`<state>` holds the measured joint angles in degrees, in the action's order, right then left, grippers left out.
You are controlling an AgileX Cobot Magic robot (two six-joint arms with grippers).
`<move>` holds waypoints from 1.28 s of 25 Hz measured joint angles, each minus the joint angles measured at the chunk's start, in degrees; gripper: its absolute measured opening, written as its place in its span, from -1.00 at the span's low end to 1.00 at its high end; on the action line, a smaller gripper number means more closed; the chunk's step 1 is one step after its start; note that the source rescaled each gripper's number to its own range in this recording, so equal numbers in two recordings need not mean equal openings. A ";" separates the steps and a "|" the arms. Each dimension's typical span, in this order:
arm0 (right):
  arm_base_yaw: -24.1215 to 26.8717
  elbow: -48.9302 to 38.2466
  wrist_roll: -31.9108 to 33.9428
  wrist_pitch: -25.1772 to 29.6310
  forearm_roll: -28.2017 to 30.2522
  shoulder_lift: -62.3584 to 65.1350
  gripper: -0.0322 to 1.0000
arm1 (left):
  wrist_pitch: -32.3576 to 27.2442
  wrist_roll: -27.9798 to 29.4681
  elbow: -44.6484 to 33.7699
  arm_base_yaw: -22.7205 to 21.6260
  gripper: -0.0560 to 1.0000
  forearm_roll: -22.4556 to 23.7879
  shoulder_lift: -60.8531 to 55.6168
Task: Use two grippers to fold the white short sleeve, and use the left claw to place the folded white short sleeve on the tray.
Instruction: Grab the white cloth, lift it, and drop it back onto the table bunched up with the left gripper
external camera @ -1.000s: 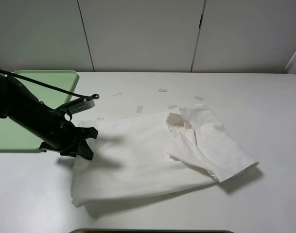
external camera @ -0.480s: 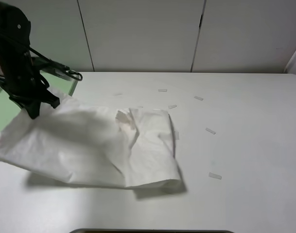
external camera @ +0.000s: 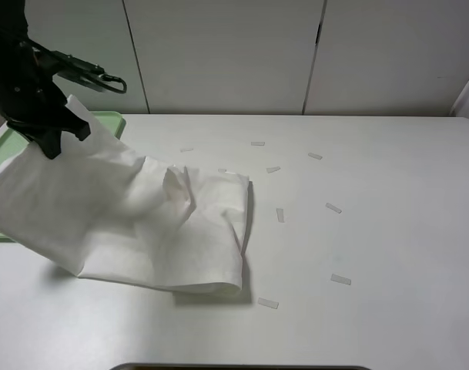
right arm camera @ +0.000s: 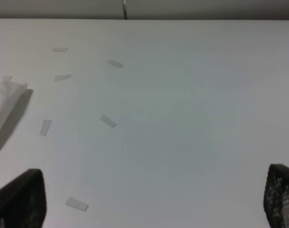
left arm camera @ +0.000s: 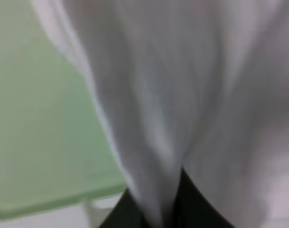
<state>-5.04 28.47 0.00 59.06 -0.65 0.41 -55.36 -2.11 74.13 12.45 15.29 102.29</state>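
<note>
My left gripper (external camera: 51, 145) is raised at the far left, above the pale green tray (external camera: 111, 119), and is shut on an edge of the folded white short sleeve (external camera: 142, 223). The shirt hangs from the jaws over the tray's near part, and its right end still lies on the table. The blurred left wrist view shows the white short sleeve (left arm camera: 182, 95) pinched in the black left gripper (left arm camera: 156, 211), with the tray (left arm camera: 35, 118) behind. My right gripper (right arm camera: 149, 202) is open over bare table, its fingertips (right arm camera: 18, 202) far apart. The exterior high view does not show it.
Several small white tape strips (external camera: 333, 207) lie scattered on the white table (external camera: 373, 169), right of the shirt and behind it. The same strips (right arm camera: 107, 121) show in the right wrist view, with a corner of the shirt (right arm camera: 2, 102). A wall of pale panels stands behind.
My left gripper has risen and swung left toward the tray with the shirt's edge in it. The folded shirt was dragged left across the table and partly lifted, uncovering tape strips.
</note>
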 joint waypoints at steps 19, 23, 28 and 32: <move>0.00 0.00 0.00 0.00 0.00 0.00 1.00 | 7.80 -23.16 0.00 10.31 -0.89 -42.50 8.85; 0.00 0.00 0.00 0.00 0.00 0.00 1.00 | 9.74 -25.39 0.00 12.88 -0.89 -46.58 9.81; 0.00 0.00 0.00 0.00 0.00 0.00 1.00 | 11.31 -26.15 0.00 14.02 -0.89 -49.57 10.49; 0.00 0.00 0.00 0.00 0.00 0.00 1.00 | 10.99 -26.21 0.00 14.09 -0.89 -51.67 10.62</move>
<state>-5.04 28.47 0.00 59.06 -0.65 0.41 -44.37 -28.31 74.13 26.54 -36.38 112.91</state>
